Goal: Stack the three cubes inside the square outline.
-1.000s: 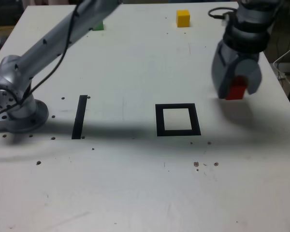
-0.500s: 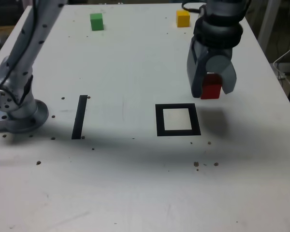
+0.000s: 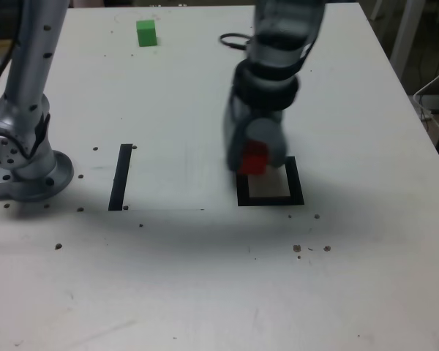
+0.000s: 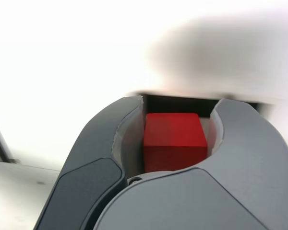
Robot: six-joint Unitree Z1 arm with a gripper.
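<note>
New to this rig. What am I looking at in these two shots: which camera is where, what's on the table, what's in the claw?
It is one grey robot arm bolted to a white table. The wide shot is from a fixed camera off the arm. The close shot is from a camera on the wrist, looking out between the claw's two fingers.

The gripper is shut on a red cube, held over the exterior view's left edge of a black square outline.

Also on the table: a green cube at the far edge and a straight black strip near the arm's base. The motion blur suggests the arm is moving.
</note>
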